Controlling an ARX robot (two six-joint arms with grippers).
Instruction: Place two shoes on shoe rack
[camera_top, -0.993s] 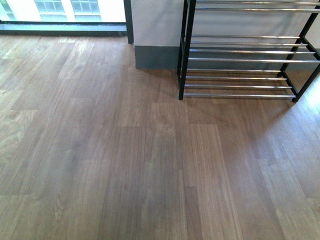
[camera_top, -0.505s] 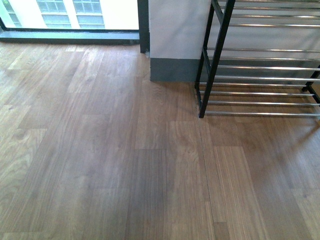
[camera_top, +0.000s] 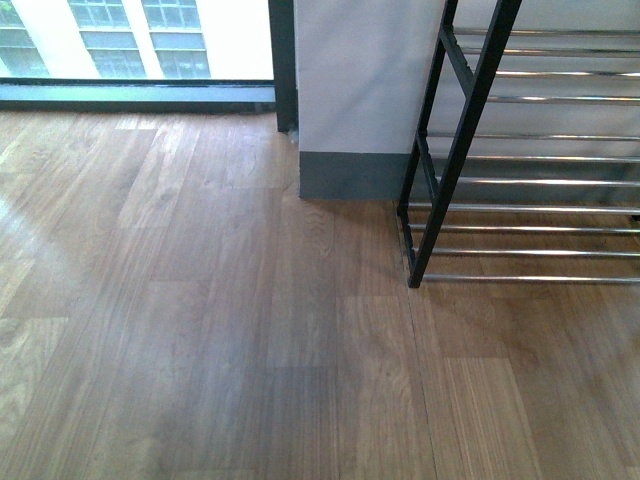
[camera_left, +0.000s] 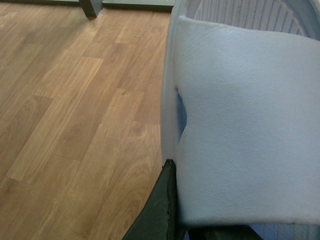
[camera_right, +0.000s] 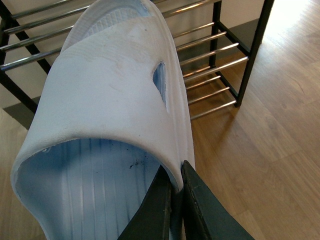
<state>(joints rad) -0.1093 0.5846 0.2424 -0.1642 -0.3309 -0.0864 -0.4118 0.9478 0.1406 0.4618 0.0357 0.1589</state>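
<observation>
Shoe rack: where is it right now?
Front view: the shoe rack stands at the right edge on the wood floor, just right of the white pillar.

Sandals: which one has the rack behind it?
The right tool's sandal: rack bars show behind it. The left tool's sandal has floor behind.

Wood-plank floor (camera_top: 200, 330) across most of the front frame. Bright window (camera_top: 130, 40) at upper left (dark sill beneath). White pillar (camera_top: 360, 70) at top centre, grey baseboard (camera_top: 350, 175) at its foot, touching the floor.
</observation>
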